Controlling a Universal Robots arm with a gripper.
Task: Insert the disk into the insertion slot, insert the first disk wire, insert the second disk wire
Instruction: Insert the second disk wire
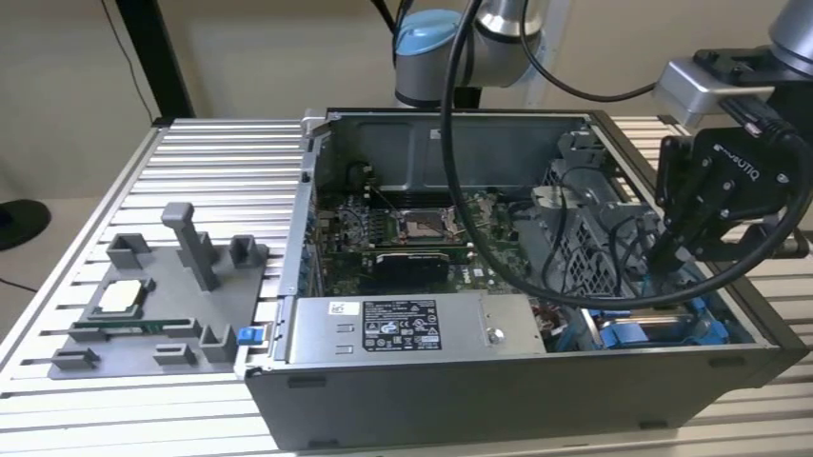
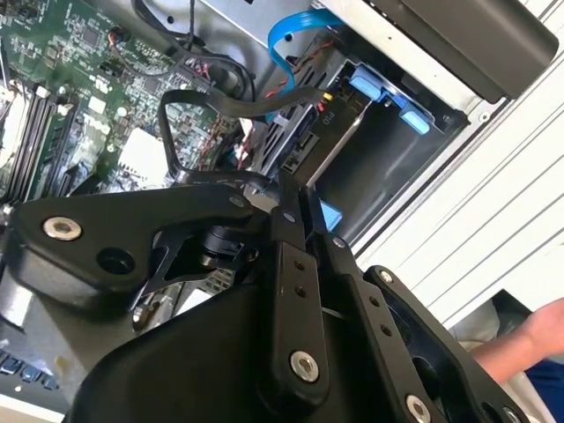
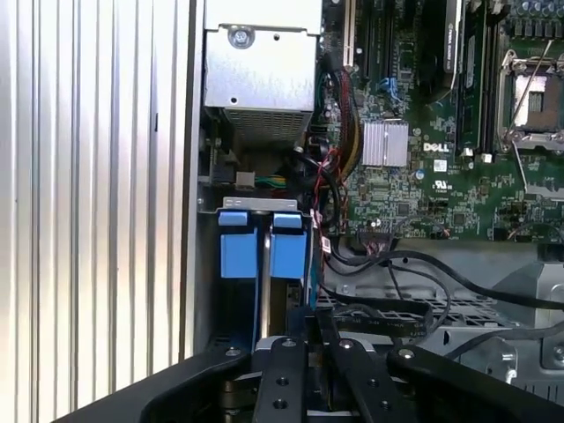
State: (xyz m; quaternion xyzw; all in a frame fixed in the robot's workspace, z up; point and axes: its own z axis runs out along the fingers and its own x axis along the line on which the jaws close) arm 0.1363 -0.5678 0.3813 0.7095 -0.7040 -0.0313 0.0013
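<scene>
A ribbed metal table [image 1: 190, 162] fills the lower part of the exterior view, in front of a plain beige wall. An open computer case [image 1: 508, 381] stands on it at centre and right. A grey plastic holder [image 1: 152, 314] with small parts sits at lower left.

Inside the case, the green circuit board [image 1: 406, 238] lies at the middle of the frame. The grey labelled power box [image 1: 406, 328] runs along the near wall below it. At lower right of that frame is the drive bay [image 1: 661, 328] with its blue clip parts.

The robot arm comes down from the top edge, and its black gripper [image 1: 667, 252] hangs at the right over the drive bay end of the case. In the second wrist view the gripper [image 2: 304, 225] has its two fingers [image 2: 289, 264] pressed together at the tips, just beside a black cable [image 2: 203, 97]. Whether the fingers pinch that cable or anything else cannot be told.

In the first wrist view the drive bay [image 3: 263, 256] sits at lower centre, with two blue tabs side by side and a metal strip between them. The drive itself cannot be made out with certainty. A blue ribbon cable [image 2: 291, 40] curves near the top of the second wrist view. A person's arm [image 2: 529, 339] shows at that view's lower right edge.
</scene>
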